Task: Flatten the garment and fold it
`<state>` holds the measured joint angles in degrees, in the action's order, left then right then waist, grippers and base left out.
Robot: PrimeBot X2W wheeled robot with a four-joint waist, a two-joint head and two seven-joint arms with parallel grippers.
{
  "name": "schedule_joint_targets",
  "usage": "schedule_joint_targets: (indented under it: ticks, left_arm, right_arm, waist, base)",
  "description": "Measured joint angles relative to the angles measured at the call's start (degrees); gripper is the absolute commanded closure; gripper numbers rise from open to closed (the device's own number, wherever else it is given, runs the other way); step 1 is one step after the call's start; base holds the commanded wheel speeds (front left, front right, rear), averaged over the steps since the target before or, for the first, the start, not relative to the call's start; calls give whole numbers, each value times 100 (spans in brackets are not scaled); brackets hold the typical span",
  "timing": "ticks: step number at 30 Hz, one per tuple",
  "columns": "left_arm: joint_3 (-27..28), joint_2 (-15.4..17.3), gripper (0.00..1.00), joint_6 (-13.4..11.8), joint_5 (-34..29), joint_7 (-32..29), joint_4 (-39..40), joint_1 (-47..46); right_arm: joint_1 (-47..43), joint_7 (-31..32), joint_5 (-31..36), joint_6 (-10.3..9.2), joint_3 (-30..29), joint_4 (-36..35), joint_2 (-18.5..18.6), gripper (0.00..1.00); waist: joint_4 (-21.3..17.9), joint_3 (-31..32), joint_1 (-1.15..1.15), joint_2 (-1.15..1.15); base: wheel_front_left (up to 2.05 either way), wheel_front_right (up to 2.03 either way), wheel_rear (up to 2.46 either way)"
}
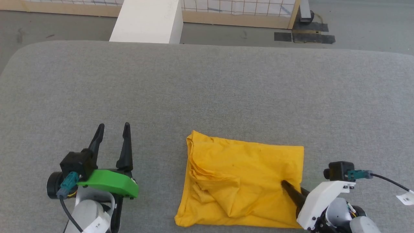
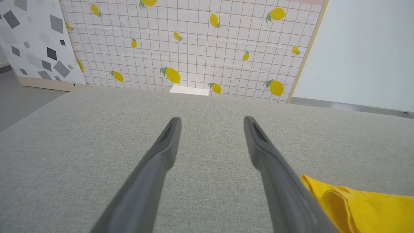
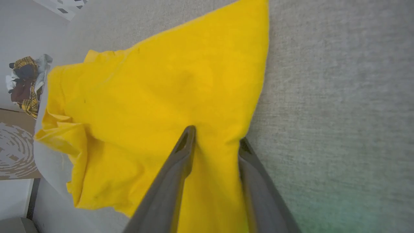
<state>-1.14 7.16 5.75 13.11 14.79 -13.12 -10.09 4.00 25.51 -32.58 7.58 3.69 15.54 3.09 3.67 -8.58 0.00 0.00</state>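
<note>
One garment (image 1: 245,181) fold inside right hand (image 3: 216,134), clamped or not unclear, left hand (image 1: 114,124) apart.

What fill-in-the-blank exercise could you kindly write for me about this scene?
The garment lying on the grey surface is ____ in colour.
The left gripper has its jaws wide ____.
The right gripper has a strip of the garment ____ its two fingers.
Missing words: yellow; open; between.
</note>
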Motion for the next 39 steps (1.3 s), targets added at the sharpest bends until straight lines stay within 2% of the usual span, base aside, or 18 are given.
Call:
schedule_joint_targets:
  ticks: [4,10,13,20,25,30,39]
  left_arm:
    - [53,-2,0,-1,1,0,8,102]
    - [125,4,0,-9,0,0,82,155]
    - [135,11,0,-10,-1,0,134,152]
    - [174,80,0,-36,-3,0,318,68]
    - [160,190,0,-51,-48,-2,465,-171]
    - [40,358,0,-53,-122,-199,751,-530]
    - [-111,530,0,-49,-164,-503,1036,-865]
  right_arm:
    - [60,103,1046,0,21,-304,-25,100]
    - [695,842,2998,0,396,-1379,-24,100]
    - [1129,1117,3628,0,794,-1653,263,100]
    - [1974,1283,3852,1,1069,-1744,1355,100]
    - [2433,1178,3976,2,655,-1383,1917,100]
    - [2791,686,4192,1,-199,-430,2085,100]
    - [3312,-25,4667,2,-1087,531,2037,100]
  waist:
    - [-55,8,0,0]
    - [-274,-22,0,0]
    - [-440,-66,0,0]
    - [-916,-224,0,0]
    - [-1335,-424,0,0]
    - [-1772,-890,0,0]
    - [-1972,-1603,0,0]
  base:
    - [0,0,0]
    - [0,0,0]
    - [0,0,0]
    - [0,0,0]
    - [0,0,0]
    - [0,0,0]
    - [0,0,0]
